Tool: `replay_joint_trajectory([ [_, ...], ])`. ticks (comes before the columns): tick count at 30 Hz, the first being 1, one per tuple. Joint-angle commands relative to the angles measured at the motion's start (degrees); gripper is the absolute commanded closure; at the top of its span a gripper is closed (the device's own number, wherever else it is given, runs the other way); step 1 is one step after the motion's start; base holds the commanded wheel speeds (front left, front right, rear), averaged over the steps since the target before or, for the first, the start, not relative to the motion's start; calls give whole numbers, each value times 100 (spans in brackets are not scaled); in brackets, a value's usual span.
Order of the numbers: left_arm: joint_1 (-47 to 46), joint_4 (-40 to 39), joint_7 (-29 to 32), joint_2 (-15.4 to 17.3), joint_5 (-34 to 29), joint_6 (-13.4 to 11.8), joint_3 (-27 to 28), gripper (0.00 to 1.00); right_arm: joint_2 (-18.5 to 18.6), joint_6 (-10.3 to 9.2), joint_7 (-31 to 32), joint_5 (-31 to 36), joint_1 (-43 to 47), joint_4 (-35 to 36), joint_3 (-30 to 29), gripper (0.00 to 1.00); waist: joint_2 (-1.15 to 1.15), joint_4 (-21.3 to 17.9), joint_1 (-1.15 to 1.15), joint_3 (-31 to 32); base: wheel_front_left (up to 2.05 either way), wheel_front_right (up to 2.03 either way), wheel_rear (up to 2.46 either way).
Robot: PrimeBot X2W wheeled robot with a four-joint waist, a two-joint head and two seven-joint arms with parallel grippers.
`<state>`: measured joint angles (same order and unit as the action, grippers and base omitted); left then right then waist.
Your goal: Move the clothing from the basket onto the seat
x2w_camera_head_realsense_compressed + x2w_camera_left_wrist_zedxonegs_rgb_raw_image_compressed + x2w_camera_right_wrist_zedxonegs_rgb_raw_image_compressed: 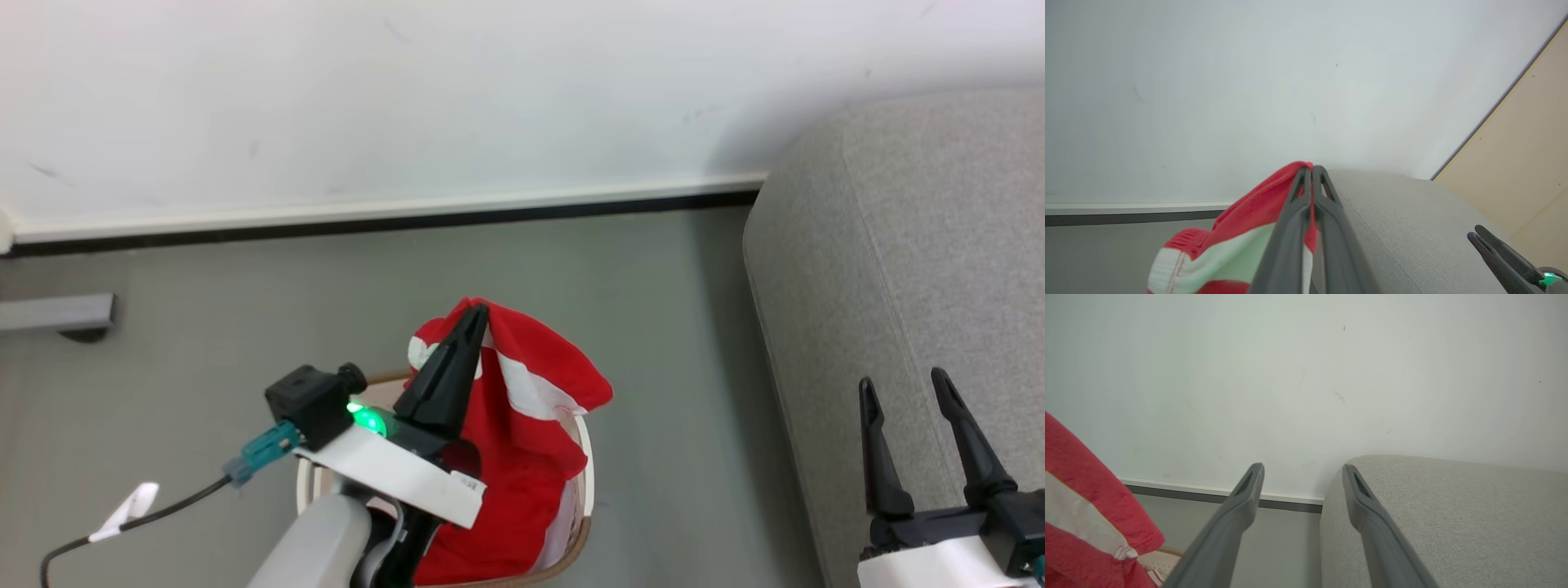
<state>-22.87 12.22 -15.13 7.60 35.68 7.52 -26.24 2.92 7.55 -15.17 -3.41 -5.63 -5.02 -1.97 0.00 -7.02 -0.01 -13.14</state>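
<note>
Left gripper, clothing pinched — hanging below

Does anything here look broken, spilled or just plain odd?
Nothing broken or spilled. The only odd sight: red clothing pinched at its top in the left gripper, hanging down into the basket. That fits the job.

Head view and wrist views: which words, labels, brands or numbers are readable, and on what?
None can be read.
Small dark-printed sticker on the white band of the left wrist: too small to read.
Soft red fabric garment with white stripes: no lettering visible.
</note>
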Motion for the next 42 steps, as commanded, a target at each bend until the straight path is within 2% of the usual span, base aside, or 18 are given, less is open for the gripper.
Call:
replay_joint_trajectory([
  [1, 92, -91, -3, -15, -101, -8, 70, 100, -1, -12, 3, -47, 90, -10, 5, 0, 0, 33, 1, 154, 0, 0, 0],
  [15, 492, -636, -3, -186, -210, -8, 536, 100, -2, -12, 3, -70, 635, -142, 138, 0, 0, 95, 1, 1064, 0, 0, 0],
  [27, 697, -666, -3, -136, -217, -8, 260, 100, -2, -12, 2, -80, 759, 3, 355, 0, 0, 268, 1, 1343, 0, 0, 0],
  [33, 660, -762, -3, -106, -194, -8, 118, 100, 77, -12, 3, -69, 549, 173, 800, 0, 0, 352, 1, 1329, 0, 0, 0],
  [42, 617, -817, -3, 18, -62, -8, -255, 100, 585, -12, 3, -558, 80, 317, 1949, 0, 0, 347, 1, 1362, 0, 0, 0],
])
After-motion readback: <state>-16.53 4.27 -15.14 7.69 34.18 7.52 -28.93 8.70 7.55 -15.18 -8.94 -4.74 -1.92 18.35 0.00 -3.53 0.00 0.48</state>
